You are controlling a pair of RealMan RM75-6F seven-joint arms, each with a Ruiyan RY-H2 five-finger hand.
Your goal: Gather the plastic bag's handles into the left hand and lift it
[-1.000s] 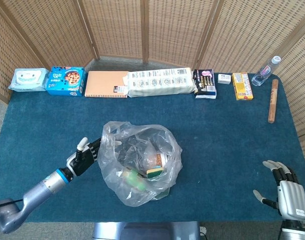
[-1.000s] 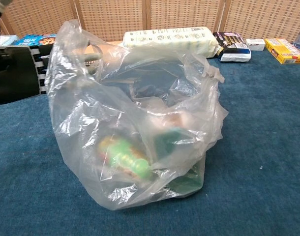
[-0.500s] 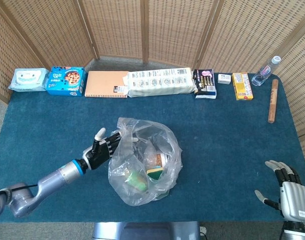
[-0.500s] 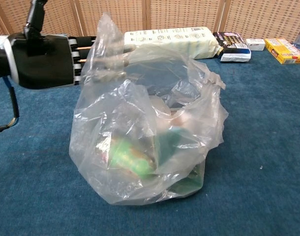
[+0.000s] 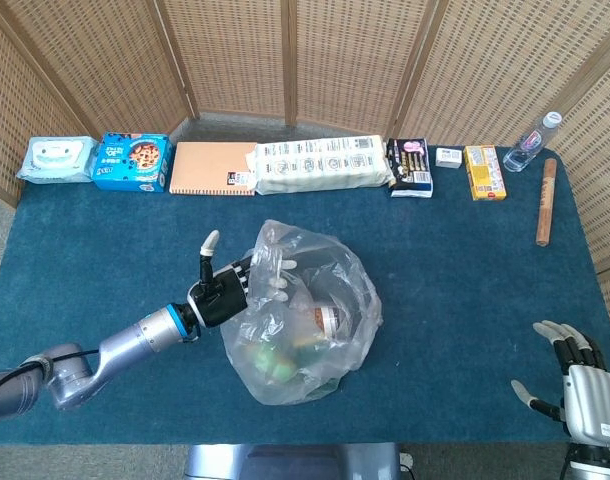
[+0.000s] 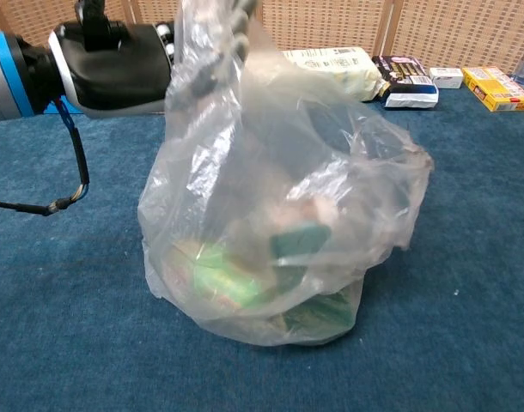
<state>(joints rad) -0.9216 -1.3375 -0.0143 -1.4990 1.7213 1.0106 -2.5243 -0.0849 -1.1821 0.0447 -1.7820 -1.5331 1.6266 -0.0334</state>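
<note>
A clear plastic bag [image 5: 305, 320] holding a green item, a round tin and other goods stands mid-table on the blue cloth. My left hand [image 5: 225, 292] reaches in from the left, thumb pointing up. Its fingers [image 5: 277, 284] pass through the bag's near handle and carry it. In the chest view the same left hand [image 6: 116, 64] holds the bag [image 6: 279, 197] drawn up into a tall peak at the top left, while the bag's bottom still rests on the cloth. My right hand [image 5: 575, 385] lies open at the table's near right corner, far from the bag.
Along the back edge lie a wipes pack [image 5: 55, 158], a blue box [image 5: 133, 162], an orange notebook [image 5: 213, 168], a long white pack [image 5: 323, 164], a dark box [image 5: 409, 166], a yellow box [image 5: 483, 172] and a bottle [image 5: 533, 142]. A wooden stick [image 5: 546, 201] lies at the far right.
My left hand moved right and upward with the handle on its fingers. The bag's left side rose and the bag shifted right, growing taller and narrower. The right hand stayed put.
</note>
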